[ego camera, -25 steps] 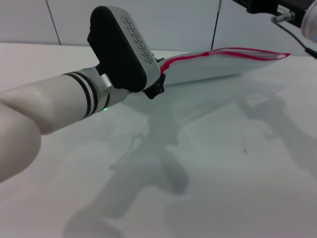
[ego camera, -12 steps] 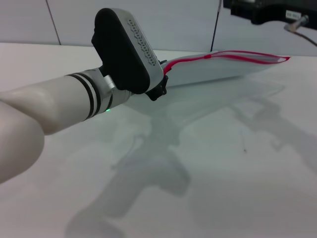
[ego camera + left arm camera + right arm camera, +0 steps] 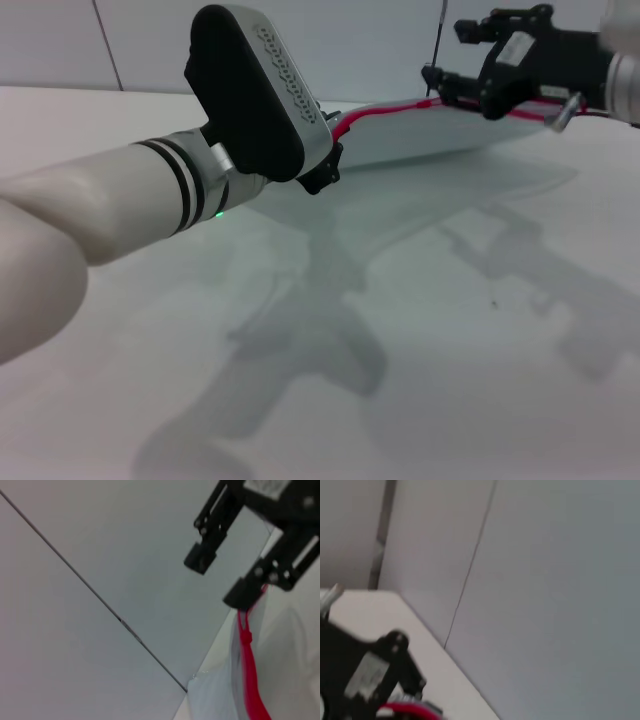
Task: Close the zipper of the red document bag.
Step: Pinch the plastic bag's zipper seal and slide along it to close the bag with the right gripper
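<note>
The flat translucent pale plastic red document bag [image 3: 440,140] is held lifted off the white table [image 3: 450,340] at one o'clock. Its near end is hidden behind the left gripper [image 3: 322,165], jaws unseen. The right gripper [image 3: 440,88], jaws spread, sits at the thin red zipper [image 3: 385,113]; closing seems not yet begun.
</note>
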`<state>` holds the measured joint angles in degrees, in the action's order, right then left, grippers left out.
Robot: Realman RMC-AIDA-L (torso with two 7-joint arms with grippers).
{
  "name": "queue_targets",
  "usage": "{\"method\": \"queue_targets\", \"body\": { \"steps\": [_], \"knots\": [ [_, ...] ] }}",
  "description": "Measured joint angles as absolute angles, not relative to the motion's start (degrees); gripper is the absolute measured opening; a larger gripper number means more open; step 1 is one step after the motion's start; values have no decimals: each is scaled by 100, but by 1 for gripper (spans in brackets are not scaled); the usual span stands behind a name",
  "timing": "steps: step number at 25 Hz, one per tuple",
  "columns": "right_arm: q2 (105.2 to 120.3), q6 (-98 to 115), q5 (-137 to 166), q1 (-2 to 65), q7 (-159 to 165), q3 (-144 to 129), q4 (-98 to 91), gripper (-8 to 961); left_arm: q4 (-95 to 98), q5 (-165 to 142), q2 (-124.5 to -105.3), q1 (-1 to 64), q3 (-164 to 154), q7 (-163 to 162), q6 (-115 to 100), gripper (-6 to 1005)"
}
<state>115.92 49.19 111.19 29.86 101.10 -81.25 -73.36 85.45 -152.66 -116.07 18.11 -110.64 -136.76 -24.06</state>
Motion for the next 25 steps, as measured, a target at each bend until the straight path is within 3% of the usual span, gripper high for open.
{"method": "queue_targets", "body": {
  "steps": [17, 25],
  "knots": [
    [11634, 4494, 12132, 2877, 9646, -8919, -7507, 575, 8680, -15276, -11594, 1787, -11047, -13676, -2446, 55],
    [11634, 3103, 12525, 2562, 9639, -9866, -7666, 542, 8659, -15277, -11592, 1792, -11064, -13676, -2449, 55]
  ]
}}
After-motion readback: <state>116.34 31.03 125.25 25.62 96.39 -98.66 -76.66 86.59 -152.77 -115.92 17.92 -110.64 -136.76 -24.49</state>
